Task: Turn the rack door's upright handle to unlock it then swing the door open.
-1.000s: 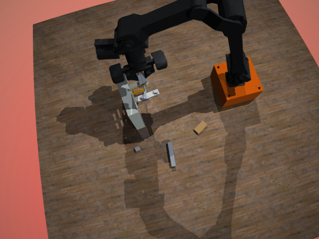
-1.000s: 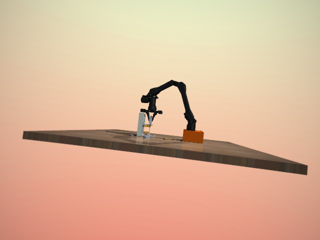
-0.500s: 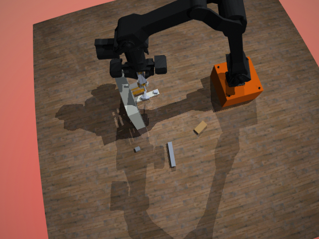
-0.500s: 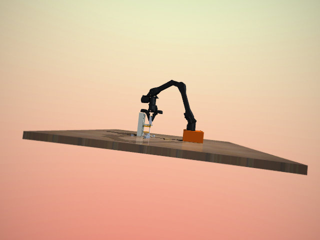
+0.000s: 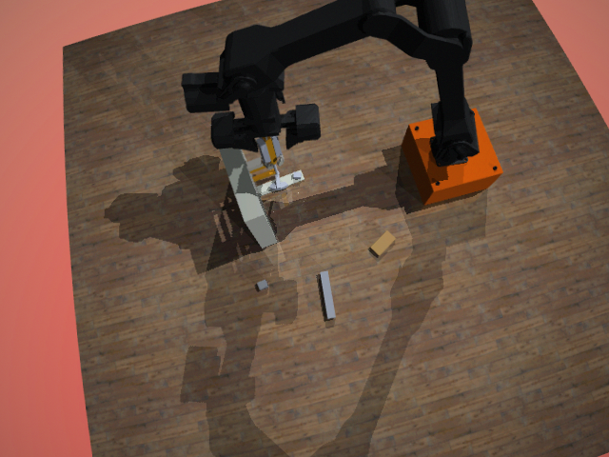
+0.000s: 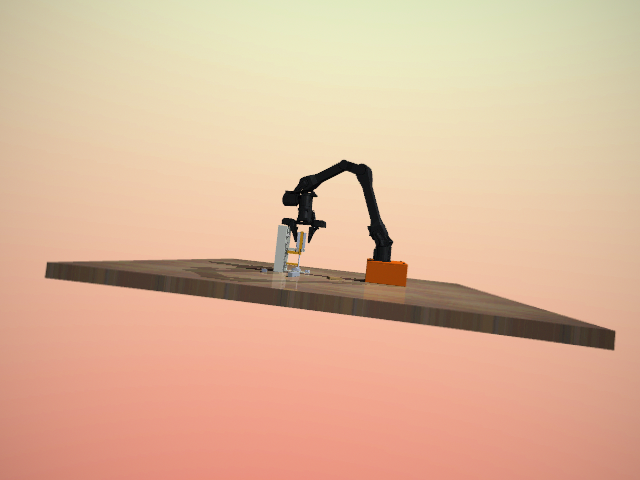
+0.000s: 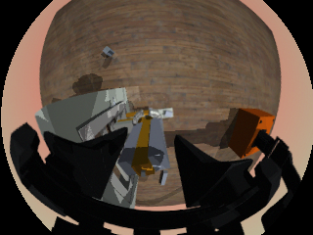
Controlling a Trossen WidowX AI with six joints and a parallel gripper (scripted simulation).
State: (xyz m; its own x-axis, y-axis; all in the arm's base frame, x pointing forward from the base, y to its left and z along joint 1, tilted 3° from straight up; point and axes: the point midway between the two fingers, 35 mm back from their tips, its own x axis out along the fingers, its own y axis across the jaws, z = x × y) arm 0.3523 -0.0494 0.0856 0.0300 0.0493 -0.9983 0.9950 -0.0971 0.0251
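The rack frame (image 5: 253, 211) (image 6: 280, 248) (image 7: 78, 115) stands upright as a pale grey panel. The door, with orange bars (image 5: 263, 173) (image 6: 293, 252) (image 7: 128, 117), juts out from the frame toward the robot base's side; its exact angle cannot be read. The upright grey handle with an orange stripe (image 5: 269, 151) (image 6: 301, 241) (image 7: 143, 139) stands at the door's outer part. My gripper (image 5: 274, 148) (image 6: 302, 241) (image 7: 152, 135) points down and is open, its fingers on either side of the handle's top. The left finger in the wrist view is very close to the handle; contact cannot be told.
The orange robot base (image 5: 460, 182) (image 6: 386, 273) (image 7: 245, 132) stands right of the rack. A small grey block (image 5: 262, 285) (image 7: 108, 51), a long grey bar (image 5: 327, 296) and a tan block (image 5: 383, 244) lie on the table. A pale flat piece (image 5: 296, 175) is low beside the door.
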